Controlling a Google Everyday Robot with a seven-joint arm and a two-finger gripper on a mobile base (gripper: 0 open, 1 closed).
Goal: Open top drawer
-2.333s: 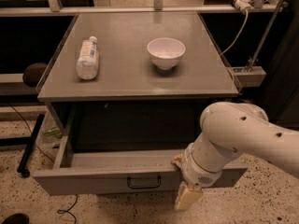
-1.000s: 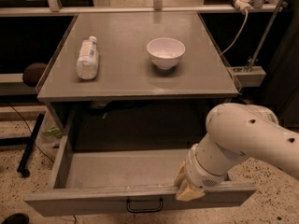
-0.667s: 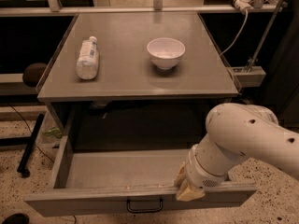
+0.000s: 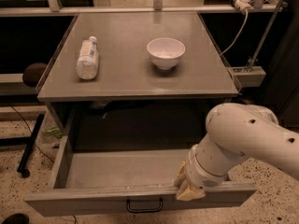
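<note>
The top drawer stands pulled out; the end effector rests on its front rim, and it is open, though I cannot tell whether its fingers are moving. A bottle and a bowl sit on the bench above.

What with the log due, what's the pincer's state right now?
The pincer: open, though whether its fingers are moving cannot be told; at the front edge of the top drawer, right of its handle.

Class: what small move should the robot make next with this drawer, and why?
Probably lift the gripper off the front rim of the top drawer and back away. The drawer already stands far out from under the table, its floor in plain view, and the gripper rests on the rim right of the black handle; more pulling seems to gain little.
</note>
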